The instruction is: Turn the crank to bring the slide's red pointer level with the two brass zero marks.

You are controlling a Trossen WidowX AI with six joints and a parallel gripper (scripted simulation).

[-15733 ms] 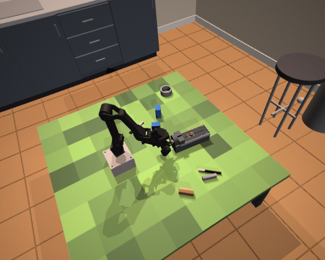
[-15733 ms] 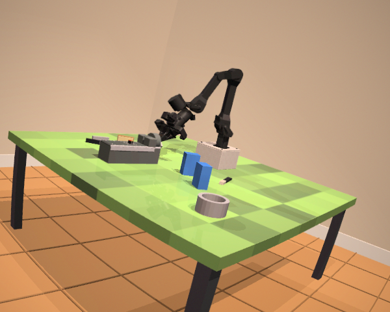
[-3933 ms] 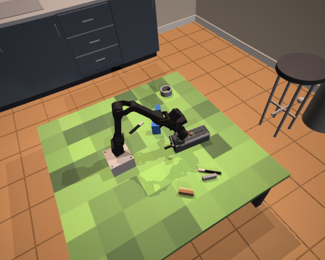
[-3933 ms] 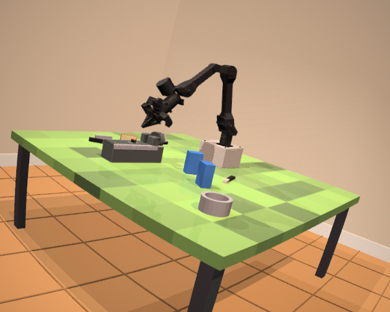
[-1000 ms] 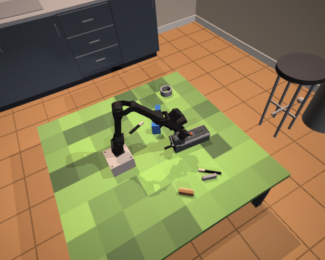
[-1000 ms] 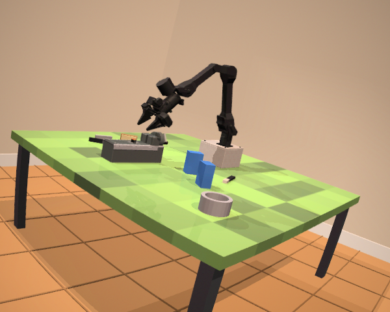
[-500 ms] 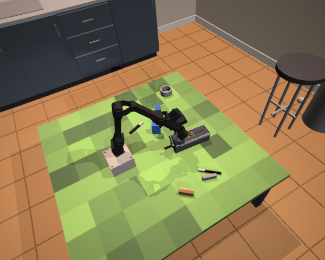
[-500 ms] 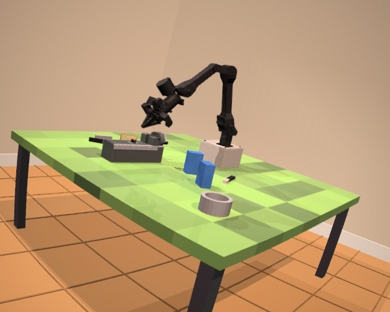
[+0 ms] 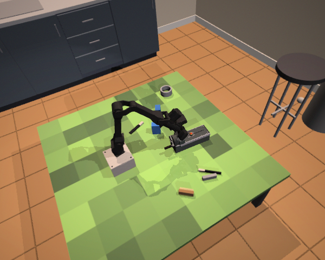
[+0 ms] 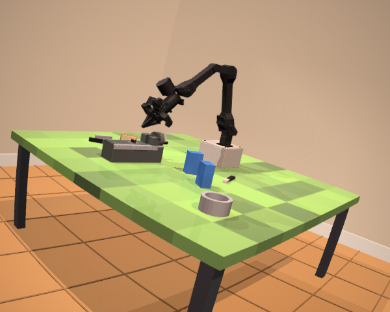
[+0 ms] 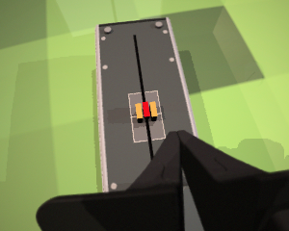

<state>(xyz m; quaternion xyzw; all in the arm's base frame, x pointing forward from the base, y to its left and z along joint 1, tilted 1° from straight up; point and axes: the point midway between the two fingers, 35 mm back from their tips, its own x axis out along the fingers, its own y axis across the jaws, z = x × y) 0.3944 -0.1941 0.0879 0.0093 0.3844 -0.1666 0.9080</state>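
Note:
The grey machine [image 9: 194, 142] [image 10: 136, 155] [image 11: 122, 63] stands on the table with a dark slot along its top. In the wrist view its red pointer [image 11: 145, 109] sits between the left brass mark [image 11: 139, 112] and the right brass mark [image 11: 153, 111] and looks about level with them; a very small offset cannot be told. The black crank handle [image 9: 167, 147] sticks out at the machine's end nearest the arm's base, with nothing holding it. My gripper [image 10: 142, 126] [image 11: 176, 138] is shut and empty, above the machine's top and apart from the handle.
Two blue blocks [image 9: 156, 128] [image 10: 205, 174] and a grey ring [image 9: 166, 91] [image 10: 215, 205] stand to one side of the machine. A black-and-white stick [image 9: 136, 127] lies near the arm. Another stick [image 9: 213, 171], a grey bar [image 9: 209, 176] and an orange block [image 9: 186, 191] lie on the other side.

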